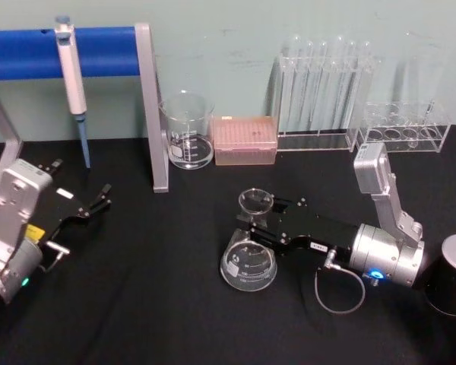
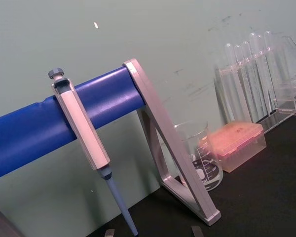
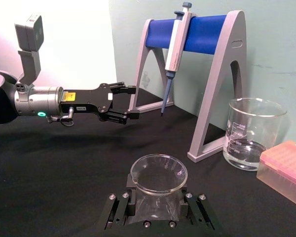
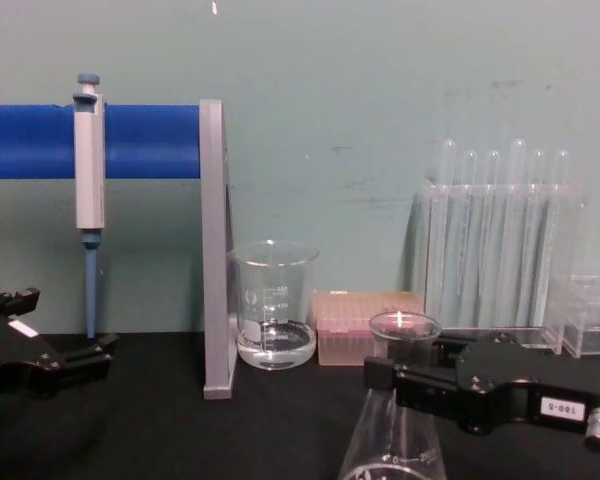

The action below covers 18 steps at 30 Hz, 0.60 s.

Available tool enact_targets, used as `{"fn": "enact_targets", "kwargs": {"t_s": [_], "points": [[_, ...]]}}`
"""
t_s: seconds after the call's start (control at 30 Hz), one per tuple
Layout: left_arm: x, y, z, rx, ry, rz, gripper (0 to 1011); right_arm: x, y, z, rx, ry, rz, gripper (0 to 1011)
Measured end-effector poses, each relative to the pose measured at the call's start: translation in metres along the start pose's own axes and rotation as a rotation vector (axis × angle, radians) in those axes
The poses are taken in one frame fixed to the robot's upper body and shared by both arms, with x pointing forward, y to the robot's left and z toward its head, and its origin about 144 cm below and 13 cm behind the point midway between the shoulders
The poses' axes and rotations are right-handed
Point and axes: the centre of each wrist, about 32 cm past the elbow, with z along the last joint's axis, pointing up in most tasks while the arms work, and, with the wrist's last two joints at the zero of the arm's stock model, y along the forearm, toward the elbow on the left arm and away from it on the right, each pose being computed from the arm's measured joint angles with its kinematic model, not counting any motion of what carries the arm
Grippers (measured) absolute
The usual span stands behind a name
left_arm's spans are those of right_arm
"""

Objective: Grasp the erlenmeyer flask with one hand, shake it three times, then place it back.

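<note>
Counter: black cloth surface carrying all the glassware, with both arms reaching in from the left and right sides.
Pipette stand: blue bar on grey legs at the far left, a pipette hanging from it; well apart from the work.
Test-tube rack: clear, at the far right against the wall, behind the working arm.
Right hand: reaches leftward from the right side of the counter and lies roughly level, its fingers closed on the flask's neck from both sides just under the flared rim.
Left hand: parked at the near left with fingers spread and nothing in them, well apart from the flask; the right arm is plainly the nearer one.
Erlenmeyer flask: near the middle of the counter, nearer than the beaker, at the tip of the right hand; its wide base looks to rest on the cloth.
Flask axis: upright, mouth up, crossing the hand's level reach at about a right angle, so I judge a straight upward lift would clear the counter for shaking.
Beaker: far of the flask and slightly left, beside the stand's leg, well apart.
</note>
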Motion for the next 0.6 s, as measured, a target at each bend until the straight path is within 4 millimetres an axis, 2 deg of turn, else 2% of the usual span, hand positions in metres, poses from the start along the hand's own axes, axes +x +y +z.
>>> {"fn": "enact_targets", "kwargs": {"t_s": [0.3, 0.6], "points": [[0.0000, 0.0000, 0.0000, 0.000, 0.000, 0.000, 1001, -0.0002, -0.0004, 0.0007, -0.001, -0.001, -0.001, 450], [0.0000, 0.0000, 0.0000, 0.000, 0.000, 0.000, 1001, -0.0046, -0.0024, 0.0097, 0.053, 0.023, -0.038, 450]]}}
